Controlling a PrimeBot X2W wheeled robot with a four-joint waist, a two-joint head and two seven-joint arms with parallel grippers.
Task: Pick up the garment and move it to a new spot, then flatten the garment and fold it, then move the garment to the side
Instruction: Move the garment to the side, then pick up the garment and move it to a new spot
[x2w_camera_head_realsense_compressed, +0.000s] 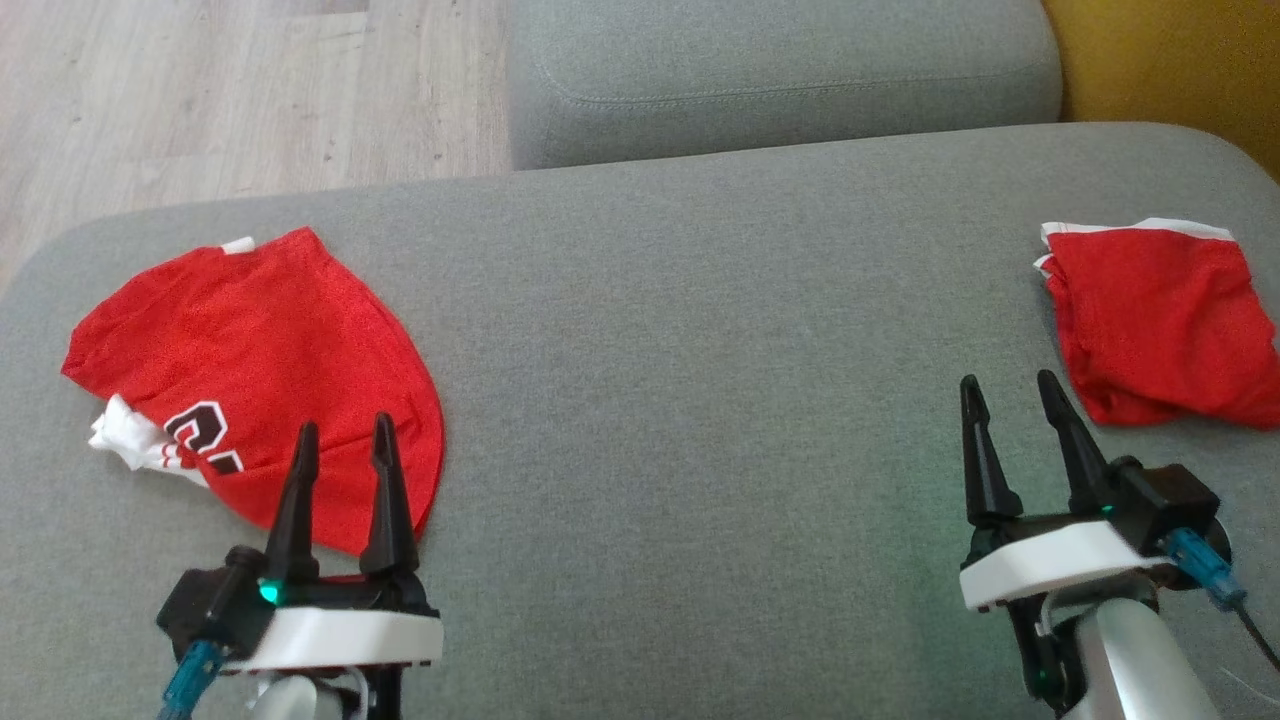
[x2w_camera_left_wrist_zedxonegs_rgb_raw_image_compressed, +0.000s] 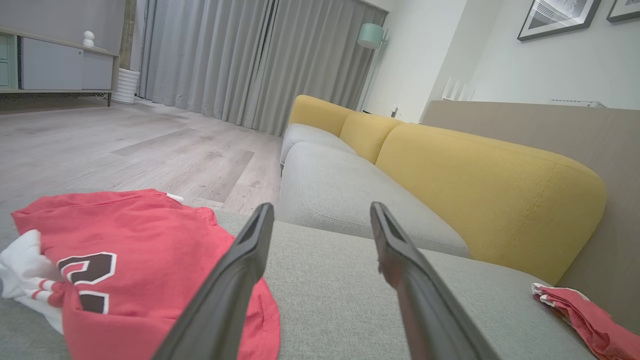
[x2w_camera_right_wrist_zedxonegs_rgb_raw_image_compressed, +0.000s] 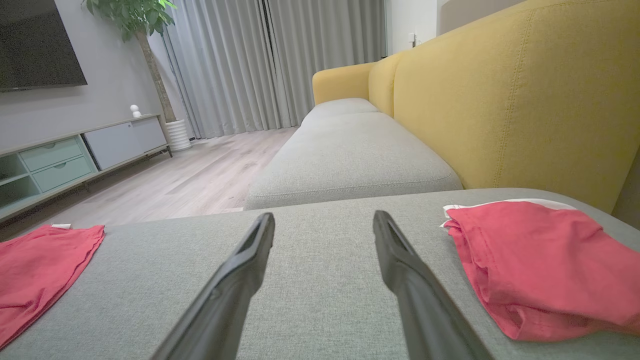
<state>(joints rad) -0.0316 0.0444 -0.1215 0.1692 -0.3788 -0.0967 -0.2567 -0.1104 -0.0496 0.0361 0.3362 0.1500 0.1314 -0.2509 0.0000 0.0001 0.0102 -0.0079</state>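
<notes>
Open and empty over the grey cushion (x2w_camera_head_realsense_compressed: 700, 350).
Left gripper (x2w_camera_head_realsense_compressed: 345, 422), fingers apart, hangs over the red jersey's (x2w_camera_head_realsense_compressed: 260, 340) near edge; the cloth spreads ahead-left. Right gripper (x2w_camera_head_realsense_compressed: 1007, 378), equally spread, has a folded red garment (x2w_camera_head_realsense_compressed: 1160, 320) just ahead-right.

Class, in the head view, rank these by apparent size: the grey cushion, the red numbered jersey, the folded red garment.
Largest: grey cushion, by far.
Next: red numbered jersey.
Smallest: folded red garment, though the picture's edge cuts it slightly.
</notes>
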